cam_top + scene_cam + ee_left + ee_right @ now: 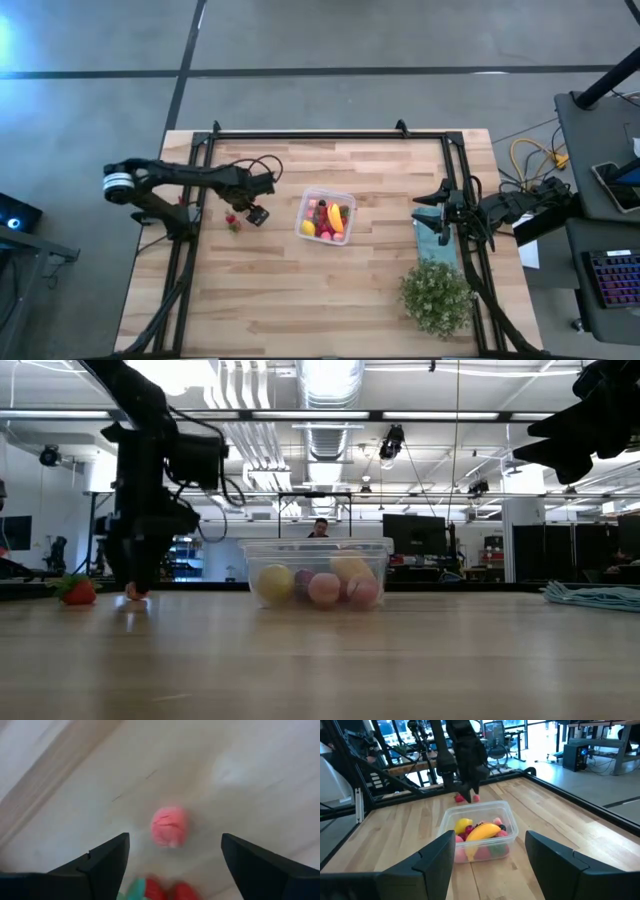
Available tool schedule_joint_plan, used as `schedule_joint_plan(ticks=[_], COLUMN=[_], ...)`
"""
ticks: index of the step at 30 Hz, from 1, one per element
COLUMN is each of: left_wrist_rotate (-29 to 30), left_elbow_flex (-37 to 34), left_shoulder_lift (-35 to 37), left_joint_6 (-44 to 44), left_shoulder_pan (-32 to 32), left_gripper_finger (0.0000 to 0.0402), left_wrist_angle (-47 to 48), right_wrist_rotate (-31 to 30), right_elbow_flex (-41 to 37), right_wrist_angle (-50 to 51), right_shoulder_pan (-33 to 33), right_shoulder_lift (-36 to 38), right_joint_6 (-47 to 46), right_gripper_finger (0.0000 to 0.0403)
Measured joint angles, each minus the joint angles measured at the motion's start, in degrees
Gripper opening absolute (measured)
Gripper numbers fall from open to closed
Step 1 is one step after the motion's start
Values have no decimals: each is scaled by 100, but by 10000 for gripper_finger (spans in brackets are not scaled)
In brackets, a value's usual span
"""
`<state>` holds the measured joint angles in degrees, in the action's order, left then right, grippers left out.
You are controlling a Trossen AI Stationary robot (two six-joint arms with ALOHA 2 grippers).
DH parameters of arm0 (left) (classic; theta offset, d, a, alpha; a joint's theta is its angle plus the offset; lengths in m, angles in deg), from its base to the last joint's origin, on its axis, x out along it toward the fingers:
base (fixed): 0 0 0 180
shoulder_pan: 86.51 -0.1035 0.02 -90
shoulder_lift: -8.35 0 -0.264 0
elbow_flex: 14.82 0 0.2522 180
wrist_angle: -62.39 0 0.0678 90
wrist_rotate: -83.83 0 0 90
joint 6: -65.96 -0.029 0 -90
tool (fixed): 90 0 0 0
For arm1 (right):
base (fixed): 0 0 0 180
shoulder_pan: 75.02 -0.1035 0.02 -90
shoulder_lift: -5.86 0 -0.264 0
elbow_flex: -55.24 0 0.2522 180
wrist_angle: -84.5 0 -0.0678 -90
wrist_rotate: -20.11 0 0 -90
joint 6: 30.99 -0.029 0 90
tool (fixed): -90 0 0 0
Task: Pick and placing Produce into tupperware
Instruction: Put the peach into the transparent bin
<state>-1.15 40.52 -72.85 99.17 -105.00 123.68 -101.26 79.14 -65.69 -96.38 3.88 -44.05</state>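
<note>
The left gripper [256,212] hangs low over the wooden surface [330,290], just left of the tupperware [326,216], its fingers [102,862] spread wide and holding nothing — in the left wrist view a pink berry [169,826] lies on the bare wood between them, untouched. Just beside it, on the side away from the tupperware, sits a strawberry [78,591] with a green cap, also on the surface. The tupperware stands near the middle of the surface and already holds several pieces of produce: a yellow lemon [463,825], an orange-yellow curved piece [483,832] lying across the top, and pink and dark red berries around them. The right gripper [443,209] waits at the right side of the surface, raised above a teal cloth [432,236] — its fingers [432,861] are apart and empty, pointing toward the tupperware. A green bushy plant [437,295] stands near the front right corner.
</note>
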Motion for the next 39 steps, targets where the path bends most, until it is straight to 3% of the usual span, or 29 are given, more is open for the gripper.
schedule_joint_plan(ticks=[9,22,29,33,39], left_wrist_rotate=[4,-97,2,-264,-1039], left_elbow_flex=[177,144,644,1162,1534], left_shoulder_lift=[-567,-490,-187,314,720], left_joint_6=[-411,-385,-558,-1324,-2158], left_shoulder_pan=[-76,-90,35,346,840], left_gripper_finger=[223,107,64,58,57], left_wrist_angle=[-81,-213,-314,-1055,-2922], right_wrist_rotate=[0,0,-2,0,-1], right_elbow_flex=[0,0,0,0,0], right_wrist_angle=[1,-1,1,-1,1], right_shoulder_pan=[-1,1,-1,-1,1], right_shoulder_lift=[0,2,1,0,0], right_joint_6=[1,0,1,0,1], right_gripper_finger=[233,233,233,233,233])
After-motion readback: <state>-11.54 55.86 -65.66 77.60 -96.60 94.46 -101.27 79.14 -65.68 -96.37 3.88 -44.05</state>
